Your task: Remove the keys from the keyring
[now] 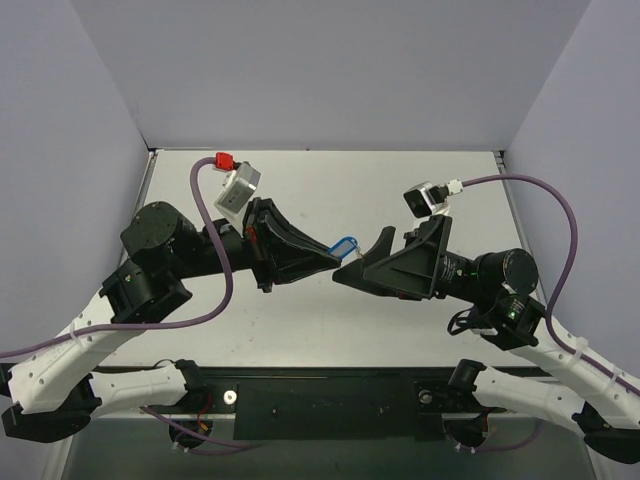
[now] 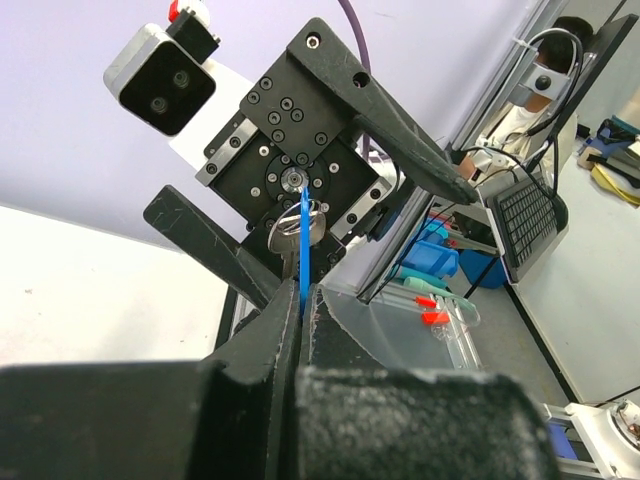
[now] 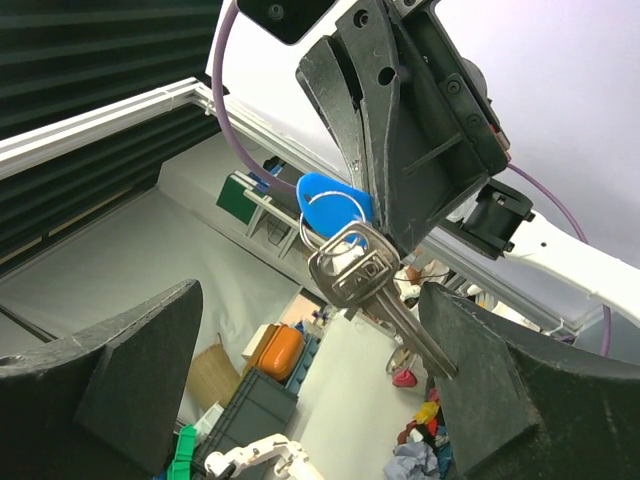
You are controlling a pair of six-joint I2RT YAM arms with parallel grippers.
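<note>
While the left gripper (image 1: pixel 328 262) is fully closed on the blue keyring (image 1: pixel 345 245), the keyring is held in the air above the white table (image 1: pixel 420 190), near the middle of the work area. In the left wrist view, the keyring (image 2: pixel 303 270) appears edge-on as a thin blue strip rising from between the two pinched fingers (image 2: pixel 262 350). In the right wrist view, the rounded blue end of the keyring (image 3: pixel 335 200) projects from the tip of the left gripper (image 3: pixel 385 215).

The keys (image 3: pixel 350 270) hang below the keyring on a thin silver wire loop (image 3: pixel 318 228). Their heads overlap, and one shaft points down and to the right. From the left wrist, one round key head (image 2: pixel 288 235) shows just beside the blue strip.

The right gripper (image 1: pixel 362 258) faces the left gripper tip to tip, with its jaws spread wide and holding nothing. In its own wrist view, the two fingers (image 3: pixel 130 370) stand well apart at the lower corners, and the keys appear in the gap between them, with one shaft reaching in front of the right-hand finger. No contact between the right fingers and the keys or keyring is visible.
</note>
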